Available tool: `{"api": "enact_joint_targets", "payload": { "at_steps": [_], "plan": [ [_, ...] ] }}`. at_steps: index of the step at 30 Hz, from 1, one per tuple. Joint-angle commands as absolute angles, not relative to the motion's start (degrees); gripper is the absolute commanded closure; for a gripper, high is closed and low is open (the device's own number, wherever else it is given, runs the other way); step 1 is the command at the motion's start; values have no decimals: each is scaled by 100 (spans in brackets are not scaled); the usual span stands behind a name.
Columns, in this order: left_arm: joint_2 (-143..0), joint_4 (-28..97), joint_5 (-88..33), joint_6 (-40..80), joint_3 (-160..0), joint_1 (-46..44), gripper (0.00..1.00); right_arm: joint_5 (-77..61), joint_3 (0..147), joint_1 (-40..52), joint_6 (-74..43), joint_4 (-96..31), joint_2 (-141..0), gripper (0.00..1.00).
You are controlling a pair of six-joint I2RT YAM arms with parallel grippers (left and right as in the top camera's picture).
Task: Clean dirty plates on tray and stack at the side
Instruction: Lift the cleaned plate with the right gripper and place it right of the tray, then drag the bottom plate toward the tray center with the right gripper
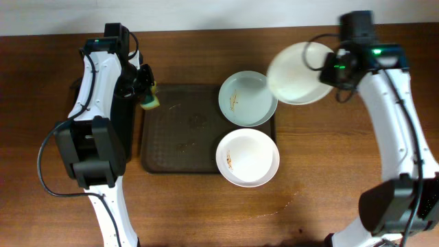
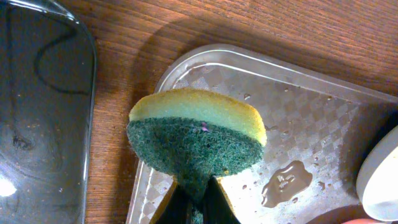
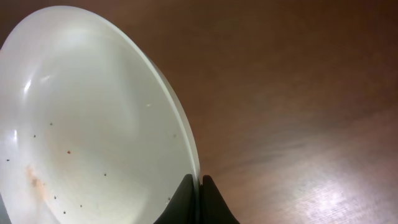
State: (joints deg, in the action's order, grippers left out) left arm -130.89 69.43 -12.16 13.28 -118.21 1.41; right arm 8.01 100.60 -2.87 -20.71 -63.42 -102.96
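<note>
- Left gripper (image 2: 198, 198): shown closed upon a yellow-and-green scouring sponge (image 2: 196, 134), which is pinched by its green face and held over the upper left corner of the brown tray (image 1: 178, 130).
- Right gripper (image 3: 200, 184): shown clamped narrowly on the rim of the held plate (image 3: 93, 112). This plate is tilted and raised over the wooden table (image 1: 315, 151), right of the tray. A faint orange smear and dark specks are seen inside.
- Upper plate (image 1: 248, 98): laid on the tray's upper right corner, overlapping the rim, with brown smears inside.
- Lower plate (image 1: 247, 157): laid on the lower right corner, overhanging the rim, with one brown smear at its left.
- Black tray (image 2: 37, 112): placed just left of the brown tray.
- Water puddle (image 2: 283, 183): seen on the tray floor.
</note>
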Motion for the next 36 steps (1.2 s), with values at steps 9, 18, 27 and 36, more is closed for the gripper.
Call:
{"api": "enact_joint_targets", "payload": {
  "at_steps": [9,18,27,36],
  "plan": [
    [-13157,6952,-1221,1341,-11898,119,99,493,9188,-1852,-1975,-6134,-11472,96],
    [-13157,6952,-1219,1341,-11898,119,99,-1577,9719,-1824,-1426,-6504,-11102,52],
    [-13157,6969,-1219,1341,-11898,119,99,-1730,9192,115,-1251,-7382,-10750,51],
    [-13157,6965,-1221,1341,-11898,119,99,-1313,7330,1168,-1684,-6591,-10750,49]
  ]
}}
